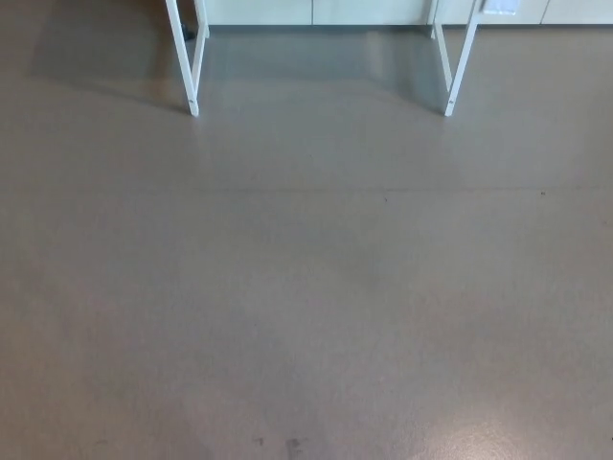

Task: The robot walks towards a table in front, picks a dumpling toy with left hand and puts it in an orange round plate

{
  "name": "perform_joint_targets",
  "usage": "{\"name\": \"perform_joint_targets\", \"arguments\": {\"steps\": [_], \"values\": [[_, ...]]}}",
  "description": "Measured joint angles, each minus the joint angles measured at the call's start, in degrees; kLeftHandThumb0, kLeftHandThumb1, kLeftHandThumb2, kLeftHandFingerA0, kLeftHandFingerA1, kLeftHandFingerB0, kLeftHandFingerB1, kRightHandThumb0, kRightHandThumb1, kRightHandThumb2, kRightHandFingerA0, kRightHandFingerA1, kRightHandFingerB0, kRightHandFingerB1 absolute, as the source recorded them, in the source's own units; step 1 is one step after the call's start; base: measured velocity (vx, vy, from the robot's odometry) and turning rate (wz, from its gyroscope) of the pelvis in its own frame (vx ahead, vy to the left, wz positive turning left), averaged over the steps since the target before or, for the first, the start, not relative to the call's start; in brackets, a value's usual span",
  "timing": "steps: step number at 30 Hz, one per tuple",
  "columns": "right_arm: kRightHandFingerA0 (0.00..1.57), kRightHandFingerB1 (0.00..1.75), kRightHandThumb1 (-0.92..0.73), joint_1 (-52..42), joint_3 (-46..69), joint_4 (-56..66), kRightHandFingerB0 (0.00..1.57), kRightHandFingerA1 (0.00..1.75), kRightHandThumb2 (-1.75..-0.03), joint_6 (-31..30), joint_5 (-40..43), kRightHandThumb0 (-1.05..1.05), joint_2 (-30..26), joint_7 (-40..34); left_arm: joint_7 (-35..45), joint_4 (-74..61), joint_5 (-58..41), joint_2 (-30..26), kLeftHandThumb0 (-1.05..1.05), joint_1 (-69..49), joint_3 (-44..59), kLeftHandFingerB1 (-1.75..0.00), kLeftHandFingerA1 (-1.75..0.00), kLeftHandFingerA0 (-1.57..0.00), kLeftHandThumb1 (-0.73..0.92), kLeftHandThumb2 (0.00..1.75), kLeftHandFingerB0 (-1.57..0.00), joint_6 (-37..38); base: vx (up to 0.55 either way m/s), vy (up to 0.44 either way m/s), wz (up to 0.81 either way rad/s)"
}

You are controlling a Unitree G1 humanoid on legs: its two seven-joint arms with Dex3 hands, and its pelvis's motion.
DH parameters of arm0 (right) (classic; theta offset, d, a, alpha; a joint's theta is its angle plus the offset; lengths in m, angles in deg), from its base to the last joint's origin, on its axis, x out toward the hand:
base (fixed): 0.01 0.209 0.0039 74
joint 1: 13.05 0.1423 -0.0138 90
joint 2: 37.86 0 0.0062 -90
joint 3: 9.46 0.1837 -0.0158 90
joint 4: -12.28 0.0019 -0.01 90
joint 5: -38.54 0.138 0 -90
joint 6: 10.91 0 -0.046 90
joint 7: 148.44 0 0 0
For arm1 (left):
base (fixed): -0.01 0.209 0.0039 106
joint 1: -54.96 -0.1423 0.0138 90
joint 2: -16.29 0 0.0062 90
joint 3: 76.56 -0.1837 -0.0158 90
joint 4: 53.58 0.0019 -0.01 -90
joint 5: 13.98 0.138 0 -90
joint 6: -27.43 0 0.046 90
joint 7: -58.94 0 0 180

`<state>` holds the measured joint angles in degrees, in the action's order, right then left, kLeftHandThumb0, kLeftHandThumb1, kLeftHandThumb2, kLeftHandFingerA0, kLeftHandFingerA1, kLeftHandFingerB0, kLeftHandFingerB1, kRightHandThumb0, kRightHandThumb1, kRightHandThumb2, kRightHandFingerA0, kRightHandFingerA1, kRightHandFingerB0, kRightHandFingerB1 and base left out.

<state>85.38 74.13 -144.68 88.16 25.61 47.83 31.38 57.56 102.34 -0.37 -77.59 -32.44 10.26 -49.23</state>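
Grey floor (306, 287) | white table legs (192, 57) far edge

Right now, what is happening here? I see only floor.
Nothing is being handled at this moment. The head view looks down at a grey floor, and only the white legs of a table show at the top edge, with pale cabinets behind them. Neither robot hand is in view, and the table top, the dumpling toy and the orange plate do not show. The robot appears to stand some way from the table, with the picking not yet begun.
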Motion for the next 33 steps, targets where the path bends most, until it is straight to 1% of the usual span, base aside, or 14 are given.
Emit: {"name": "perform_joint_targets", "arguments": {"steps": [2,8,9,11,16,17,18,19,20,21,25,29,30,33], "values": [[0.59,0.30,-0.56,0.00,0.00,-0.52,0.25,0.41,-0.57,0.65,-0.20,-0.14,0.00,-0.14,-0.24,0.59,-0.02,0.00,-0.10,0.00,0.00,-0.37,-0.47,-0.58,0.62,0.62,-0.46,0.88,0.00,0.000,0.00],[0.59,0.30,-0.56,0.00,0.03,-1.79,0.25,0.41,-0.57,2.18,-0.30,-0.14,-0.02,-0.39,-0.59,1.94,-0.01,-0.01,-0.10,0.02,-0.20,-0.37,-0.47,-0.58,0.62,0.62,-0.46,2.33,0.00,0.000,0.00],[0.61,0.30,-0.56,0.01,0.03,-1.96,0.25,0.41,-0.57,2.37,-0.31,-0.13,-0.02,-0.41,-0.67,2.06,-0.01,-0.01,-0.11,0.05,-0.22,-0.37,-0.46,-0.61,0.61,0.61,-0.46,2.42,0.00,0.000,0.00],[0.62,0.29,-0.57,-0.05,-0.04,-2.29,0.24,0.42,-0.57,2.79,-0.41,-0.11,-0.02,-0.50,-0.85,2.22,-0.01,-0.01,-0.11,-0.01,-0.41,-0.36,-0.45,-0.61,0.61,0.60,-0.46,2.75,0.00,0.000,0.00],[0.62,0.29,-0.56,-1.33,-0.14,-2.37,0.24,0.42,-0.57,3.68,-0.53,-0.11,-0.02,-0.64,-1.33,2.34,0.09,-0.01,-0.14,-1.29,-1.06,-0.37,-0.45,-0.59,0.60,0.61,-0.45,3.30,0.00,0.000,0.00],[0.62,0.30,-0.55,-2.07,-0.14,-2.36,0.25,0.44,-0.57,4.03,-0.54,-0.11,-0.04,-0.70,-1.45,2.38,0.12,0.00,-0.10,-1.96,-1.23,-0.35,-0.45,-0.63,0.63,0.58,-0.45,3.50,0.00,0.000,0.00],[0.62,0.30,-0.55,-2.40,-0.14,-2.36,0.25,0.44,-0.57,4.17,-0.54,-0.11,-0.05,-0.72,-1.47,2.38,0.12,0.00,-0.10,-2.25,-1.29,-0.35,-0.45,-0.63,0.63,0.58,-0.45,3.61,0.00,0.000,0.00],[0.58,0.49,-0.37,-3.85,-0.14,-2.43,0.12,0.68,-0.87,4.69,-0.54,-0.13,-0.05,-0.79,-1.54,2.41,0.17,0.02,-0.14,-3.57,-1.66,-0.37,-0.47,-0.60,0.60,0.62,-0.44,3.73,0.00,0.000,0.00],[0.58,0.49,-0.37,-4.48,-0.14,-2.52,0.12,0.68,-0.87,4.85,-0.54,-0.13,-0.06,-0.82,-1.58,2.44,0.23,0.02,-0.14,-4.18,-1.88,-0.37,-0.47,-0.60,0.60,0.62,-0.44,3.80,0.00,0.000,0.00],[0.74,0.30,-0.52,-5.17,-0.13,-2.64,0.27,0.46,-0.55,5.01,-0.54,-0.20,-0.06,-0.86,-1.65,2.49,0.30,0.03,-0.10,-4.83,-2.06,-0.35,-0.46,-0.63,0.59,0.57,-0.46,3.91,0.00,0.000,0.00],[0.75,0.30,-0.53,-8.60,-0.57,-3.15,0.26,0.46,-0.56,6.20,-0.92,-0.20,-0.12,-1.59,-2.09,3.14,0.85,0.10,-0.16,-7.32,-3.08,-0.35,-0.46,-0.63,0.61,0.58,-0.45,4.37,0.00,0.000,0.00],[0.75,0.30,-0.54,-10.32,-1.09,-3.35,0.26,0.46,-0.56,7.35,-1.52,-0.18,-0.39,-2.47,-2.54,3.32,1.33,0.24,-0.13,-8.84,-3.73,-0.35,-0.45,-0.61,0.61,0.58,-0.45,5.03,-0.02,0.028,0.01],[0.73,0.31,-0.55,-10.54,-1.17,-3.39,0.25,0.48,-0.58,7.44,-1.62,-0.19,-0.41,-2.67,-2.55,3.32,1.36,0.22,-0.14,-8.98,-3.75,-0.35,-0.46,-0.65,0.60,0.58,-0.45,5.14,0.10,0.009,0.01],[0.73,0.30,-0.54,-10.98,-1.43,-3.48,0.25,0.47,-0.56,7.82,-2.02,-0.21,-0.50,-3.16,-2.63,3.20,1.34,0.16,-0.15,-9.17,-3.65,-0.35,-0.48,-0.68,0.60,0.58,-0.45,5.64,-0.06,0.009,0.05]]}}
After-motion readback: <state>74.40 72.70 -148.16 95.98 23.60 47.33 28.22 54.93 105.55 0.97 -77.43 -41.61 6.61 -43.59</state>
